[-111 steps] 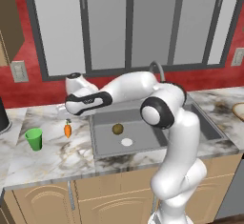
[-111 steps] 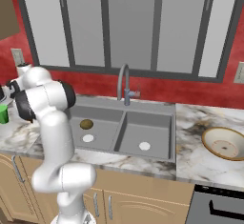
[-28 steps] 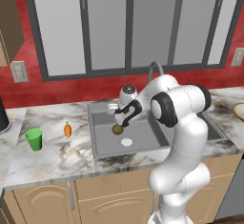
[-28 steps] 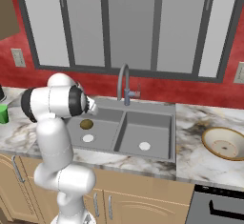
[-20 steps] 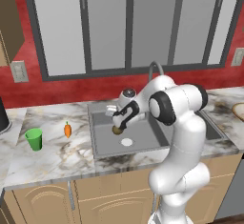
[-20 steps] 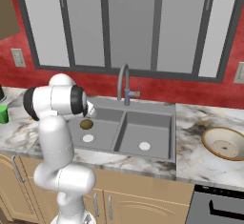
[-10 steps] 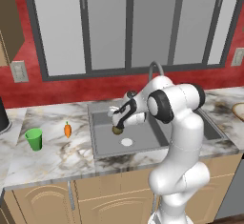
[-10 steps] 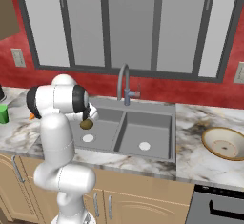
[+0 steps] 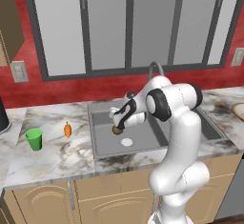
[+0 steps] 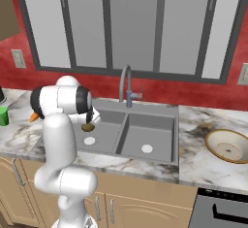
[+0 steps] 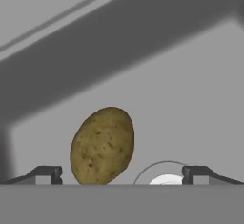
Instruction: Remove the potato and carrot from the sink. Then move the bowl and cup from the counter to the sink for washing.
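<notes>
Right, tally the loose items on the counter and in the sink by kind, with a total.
Vegetables: 2, potato and carrot
Dishes: 2, bowl and cup
Total: 4

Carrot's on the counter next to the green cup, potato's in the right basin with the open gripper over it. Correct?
Not quite: the potato lies in the left basin of the sink, as the right base view shows. The rest holds: the carrot sits on the counter beside the cup, and the open gripper is over the potato.
</notes>
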Robot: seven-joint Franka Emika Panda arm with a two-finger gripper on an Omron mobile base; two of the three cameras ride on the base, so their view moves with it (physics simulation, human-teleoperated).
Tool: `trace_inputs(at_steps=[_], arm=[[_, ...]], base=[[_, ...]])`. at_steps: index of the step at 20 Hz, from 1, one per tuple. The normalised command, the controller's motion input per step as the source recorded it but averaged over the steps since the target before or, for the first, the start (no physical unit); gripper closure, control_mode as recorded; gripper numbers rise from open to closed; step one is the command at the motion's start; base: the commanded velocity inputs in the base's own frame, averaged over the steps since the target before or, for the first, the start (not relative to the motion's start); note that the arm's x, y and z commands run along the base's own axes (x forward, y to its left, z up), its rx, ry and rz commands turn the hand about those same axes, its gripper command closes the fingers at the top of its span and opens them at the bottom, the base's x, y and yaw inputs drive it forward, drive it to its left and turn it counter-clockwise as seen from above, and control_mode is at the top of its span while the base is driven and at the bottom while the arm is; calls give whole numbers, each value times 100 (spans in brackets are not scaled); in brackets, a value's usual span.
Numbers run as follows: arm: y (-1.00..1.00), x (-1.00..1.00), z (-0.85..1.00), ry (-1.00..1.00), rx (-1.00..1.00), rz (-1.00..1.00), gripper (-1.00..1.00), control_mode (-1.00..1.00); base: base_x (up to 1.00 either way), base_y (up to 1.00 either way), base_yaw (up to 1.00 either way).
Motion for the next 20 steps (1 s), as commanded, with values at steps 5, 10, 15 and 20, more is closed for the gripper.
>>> trace_inputs(at_steps=[5, 10, 15, 20], arm=[[2, 8, -16, 2, 4, -4, -100, -100], [1, 14, -18, 2, 3, -2, -100, -100], [0, 17, -19, 1, 1, -1, -100, -100], [1, 13, -17, 4, 2, 0, -100, -100]], base=[[0, 0, 0], [0, 0, 0], [0, 0, 0], [0, 0, 0]])
